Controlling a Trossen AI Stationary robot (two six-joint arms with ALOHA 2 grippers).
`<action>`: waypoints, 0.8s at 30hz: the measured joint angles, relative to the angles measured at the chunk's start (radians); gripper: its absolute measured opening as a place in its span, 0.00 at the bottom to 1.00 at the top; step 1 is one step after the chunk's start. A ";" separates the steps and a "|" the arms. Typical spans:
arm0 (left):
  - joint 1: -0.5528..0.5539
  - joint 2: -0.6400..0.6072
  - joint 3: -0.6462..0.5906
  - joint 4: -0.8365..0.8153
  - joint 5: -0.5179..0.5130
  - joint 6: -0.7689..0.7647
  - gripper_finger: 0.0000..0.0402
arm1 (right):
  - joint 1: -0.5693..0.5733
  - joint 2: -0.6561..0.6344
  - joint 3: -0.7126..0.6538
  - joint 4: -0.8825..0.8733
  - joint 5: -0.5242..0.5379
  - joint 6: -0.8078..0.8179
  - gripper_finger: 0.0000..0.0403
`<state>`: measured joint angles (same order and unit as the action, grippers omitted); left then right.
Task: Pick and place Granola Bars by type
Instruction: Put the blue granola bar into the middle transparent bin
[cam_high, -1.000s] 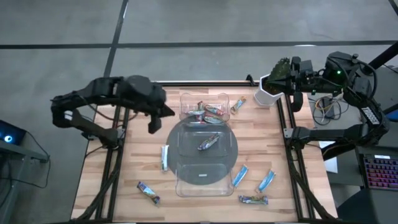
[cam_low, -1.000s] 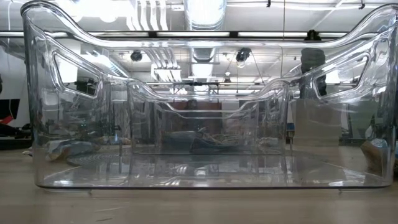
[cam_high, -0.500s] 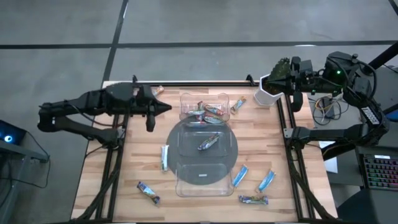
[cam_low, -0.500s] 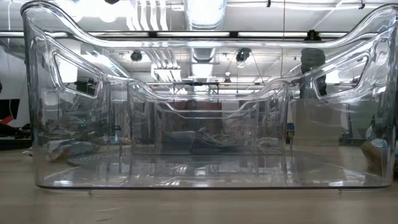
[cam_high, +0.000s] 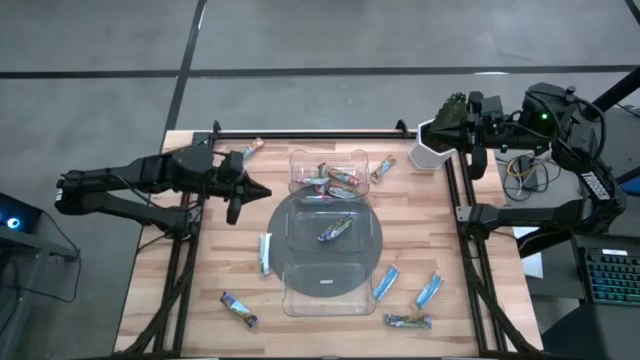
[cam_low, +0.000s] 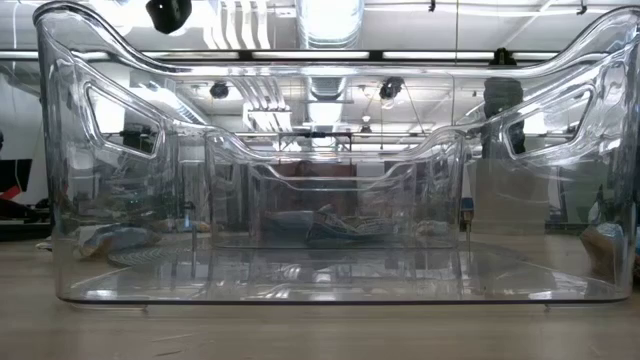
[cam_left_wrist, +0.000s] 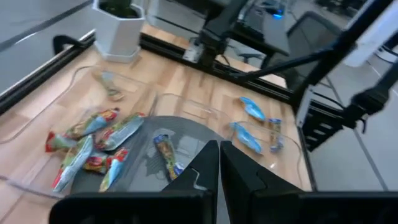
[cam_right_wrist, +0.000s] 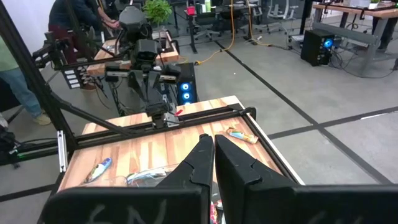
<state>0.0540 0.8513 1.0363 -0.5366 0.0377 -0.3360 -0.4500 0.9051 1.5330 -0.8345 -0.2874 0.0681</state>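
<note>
The pale wooden surface (cam_high: 230, 270) carries a clear plastic compartment tray (cam_high: 328, 292) at its middle. The left end effector (cam_high: 250, 188) hovers just beside the tray's left rim, fingers together and empty; the right end effector (cam_right_wrist: 213, 148) waits past the far right corner, also together. The foil-wrapped Granola Bars (cam_high: 330, 181) partly fill 1 far compartment, with 1 in the round middle; others lie scattered on the wood. Risk: descending with fingers together would shove a bar aside or strike the tray rim.

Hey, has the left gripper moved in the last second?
Yes. In the high view the left gripper, shut and empty, has shifted slightly toward the front of the table beside the clear tray, while its arm stretched out flatter.
</note>
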 joint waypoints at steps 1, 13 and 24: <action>0.000 -0.002 0.000 0.003 0.013 0.011 0.00 | 0.000 0.000 0.000 0.000 0.000 0.000 0.02; 0.000 -0.007 0.000 0.004 0.136 0.150 0.00 | 0.000 0.000 0.000 0.000 0.000 0.000 0.02; 0.000 -0.106 -0.025 0.005 0.028 0.169 0.00 | 0.000 -0.002 0.000 -0.035 -0.115 -0.071 0.02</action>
<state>0.0544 0.7449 1.0116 -0.5315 0.0656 -0.1671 -0.4496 0.9028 1.5330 -0.8697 -0.4021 -0.0031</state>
